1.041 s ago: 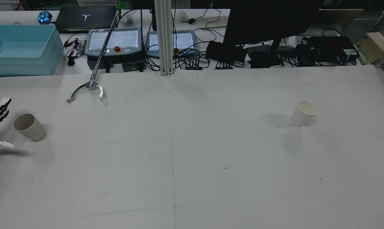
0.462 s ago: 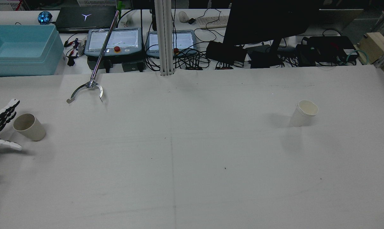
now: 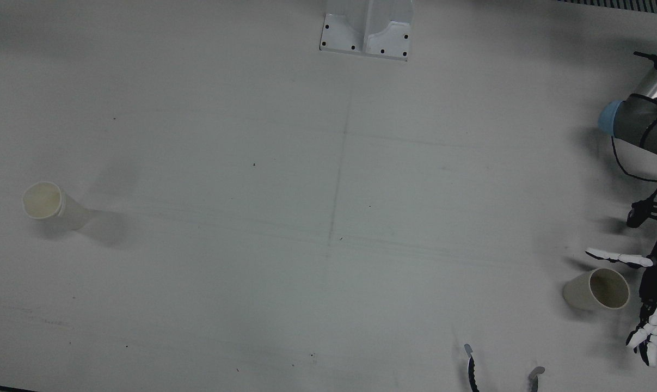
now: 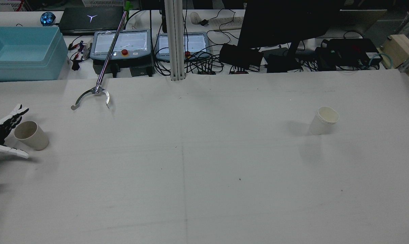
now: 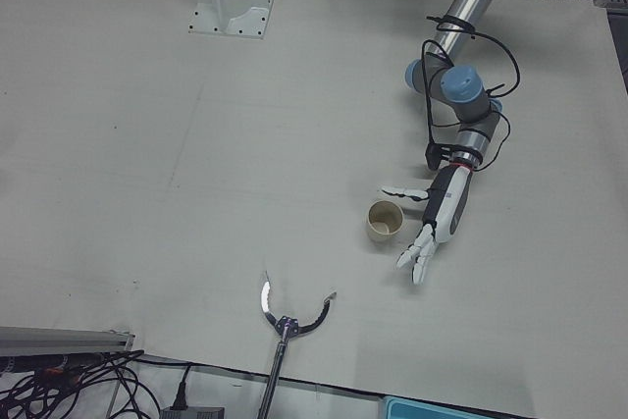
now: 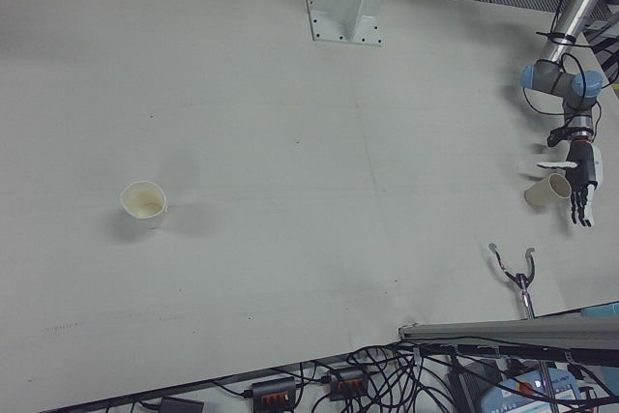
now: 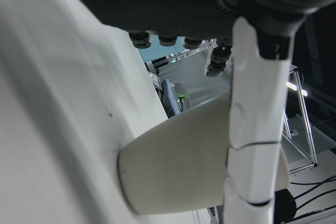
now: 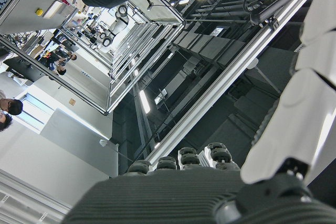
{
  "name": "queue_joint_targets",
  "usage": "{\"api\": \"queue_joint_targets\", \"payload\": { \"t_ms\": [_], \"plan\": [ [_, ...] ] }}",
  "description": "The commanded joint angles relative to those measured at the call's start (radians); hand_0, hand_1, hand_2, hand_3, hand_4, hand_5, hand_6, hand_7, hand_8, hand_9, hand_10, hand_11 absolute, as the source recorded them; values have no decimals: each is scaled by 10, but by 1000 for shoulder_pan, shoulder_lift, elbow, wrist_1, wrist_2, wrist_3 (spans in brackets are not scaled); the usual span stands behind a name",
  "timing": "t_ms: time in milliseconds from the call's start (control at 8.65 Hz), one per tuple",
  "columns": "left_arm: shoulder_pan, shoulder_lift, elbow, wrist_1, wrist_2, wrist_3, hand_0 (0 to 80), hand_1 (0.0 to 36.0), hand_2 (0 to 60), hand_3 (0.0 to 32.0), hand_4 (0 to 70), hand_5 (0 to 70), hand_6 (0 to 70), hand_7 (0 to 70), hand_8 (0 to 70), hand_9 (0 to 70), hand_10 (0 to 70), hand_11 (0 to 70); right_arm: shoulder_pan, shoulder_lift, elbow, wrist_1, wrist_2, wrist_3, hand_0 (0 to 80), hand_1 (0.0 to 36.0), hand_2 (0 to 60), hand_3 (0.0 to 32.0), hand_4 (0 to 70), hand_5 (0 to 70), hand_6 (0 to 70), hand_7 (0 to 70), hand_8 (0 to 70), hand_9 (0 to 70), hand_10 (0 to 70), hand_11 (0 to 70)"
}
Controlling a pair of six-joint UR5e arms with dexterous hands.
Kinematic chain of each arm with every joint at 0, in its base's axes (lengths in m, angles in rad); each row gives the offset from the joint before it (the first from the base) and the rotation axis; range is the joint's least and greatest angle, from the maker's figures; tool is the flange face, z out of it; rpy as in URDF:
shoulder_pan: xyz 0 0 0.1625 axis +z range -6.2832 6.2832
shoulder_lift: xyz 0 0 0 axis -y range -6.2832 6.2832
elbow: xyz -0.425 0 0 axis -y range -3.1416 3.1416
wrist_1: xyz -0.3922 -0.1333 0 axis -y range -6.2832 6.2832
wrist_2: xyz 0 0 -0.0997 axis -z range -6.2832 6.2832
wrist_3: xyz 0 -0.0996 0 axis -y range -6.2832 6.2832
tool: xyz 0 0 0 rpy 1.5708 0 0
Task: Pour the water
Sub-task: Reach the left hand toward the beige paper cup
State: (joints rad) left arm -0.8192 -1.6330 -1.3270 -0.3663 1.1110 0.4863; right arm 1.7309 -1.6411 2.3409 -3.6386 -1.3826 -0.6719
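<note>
- At the worktop's (image 3: 328, 228) left edge, the beige cup (image 3: 596, 289) stands upright, mouth up.
- Left hand (image 5: 439, 218): level with the beige cup and just beside it on the outer side. The fingers (image 3: 647, 333) are spread, some white digits past the cup on the operators' side and one white digit (image 3: 616, 256) on the pedestal side. The cup sits in the gap between them; contact cannot be told from the fixed views.
- Left hand view: the beige cup's wall (image 7: 178, 171) fills the lower middle of the frame close behind one white finger (image 7: 257, 129).
- White cup (image 3: 48, 203): upright on the opposite half of the worktop, well apart from the beige cup, with nothing near it. Whether either cup holds water cannot be told.
- Right hand: seen only in its own camera, as a dark palm (image 8: 173, 198) with white digits (image 8: 304, 114) pointing at ceiling framing. They hold nothing; how far they are spread cannot be told.
- Grabber tool (image 4: 95, 92): its open metal claw lies on the worktop near the beige cup, toward the operators' side, apart from both cup and hand.
</note>
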Motion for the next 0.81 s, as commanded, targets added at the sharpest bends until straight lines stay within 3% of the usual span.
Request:
{"api": "queue_joint_targets", "payload": {
  "t_ms": [0,231,694],
  "plan": [
    [0,-11,-4,24,6,-3,751,225,0,0,218,107,0,16,0,0,14,51,1,0,0,0,0,2,458,119,110,0,77,0,41,62,4,29,0,6],
    [0,-11,-9,30,10,-8,793,235,0,0,276,197,0,8,0,0,16,53,1,0,0,0,-1,0,458,119,110,0,76,0,41,61,4,30,0,8],
    [2,-22,-17,46,35,-9,698,198,0,0,349,260,0,8,0,0,14,44,1,0,0,2,-1,0,457,119,109,0,73,0,38,57,5,30,0,9]
  ]
}}
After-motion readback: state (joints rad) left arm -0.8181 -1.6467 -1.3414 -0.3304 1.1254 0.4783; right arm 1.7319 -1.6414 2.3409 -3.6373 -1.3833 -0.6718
